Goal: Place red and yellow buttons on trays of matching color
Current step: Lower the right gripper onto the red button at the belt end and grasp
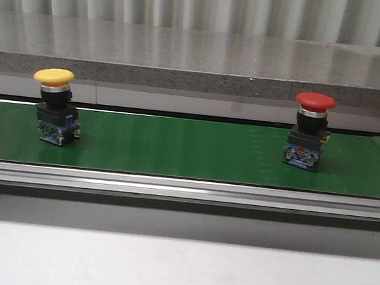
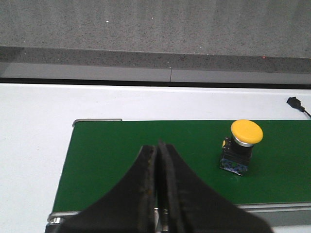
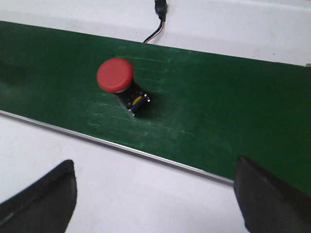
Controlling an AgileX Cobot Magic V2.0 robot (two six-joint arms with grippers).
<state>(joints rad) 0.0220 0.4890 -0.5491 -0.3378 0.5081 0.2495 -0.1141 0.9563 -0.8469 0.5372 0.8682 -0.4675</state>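
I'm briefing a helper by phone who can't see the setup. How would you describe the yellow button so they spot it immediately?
Find the long green conveyor belt running across the front view. Two mushroom-head push buttons stand upright on it, far apart. The yellow button is toward the left end; its yellow cap distinguishes it from the red button on the right.

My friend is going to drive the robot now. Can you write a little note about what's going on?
Left end effector: shut, holding nothing, short of the yellow button.
Right end effector: open, empty, short of the red button.
Both buttons stand upright on the green conveyor belt, yellow at the left, red at the right.
Done: nothing yet.
Left: carry each button to its matching tray. No trays are in view.
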